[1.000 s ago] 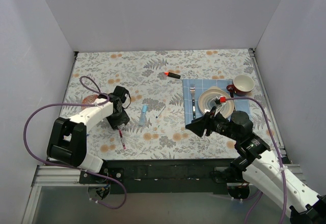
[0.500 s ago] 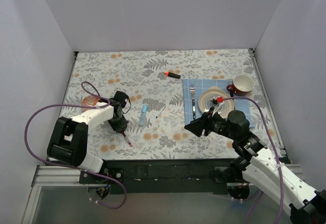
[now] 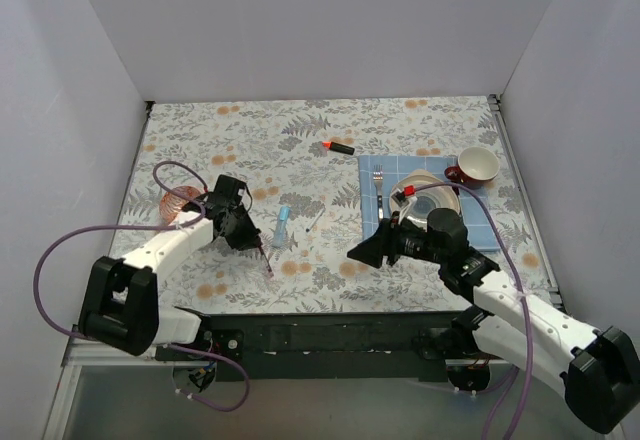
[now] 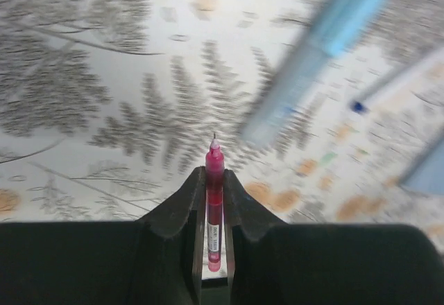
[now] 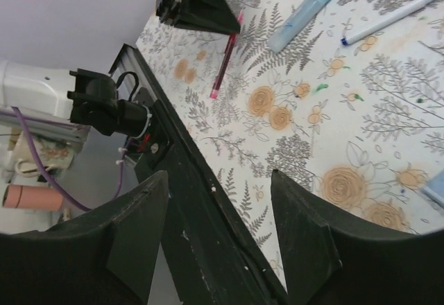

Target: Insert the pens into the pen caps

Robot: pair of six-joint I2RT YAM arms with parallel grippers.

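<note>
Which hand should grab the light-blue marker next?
Right, probably: the right hand is open and empty; the left hand grips the thin maroon-red pen beside the chunky light-blue marker.

Robot lab test cell; plain white walls, floral tablecloth, aluminium frame rail, purple cables

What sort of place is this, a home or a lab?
Probably a robot lab booth: plain white walls box in a floral-clothed table, and the left arm and right arm are bolted to its near edge.
</note>
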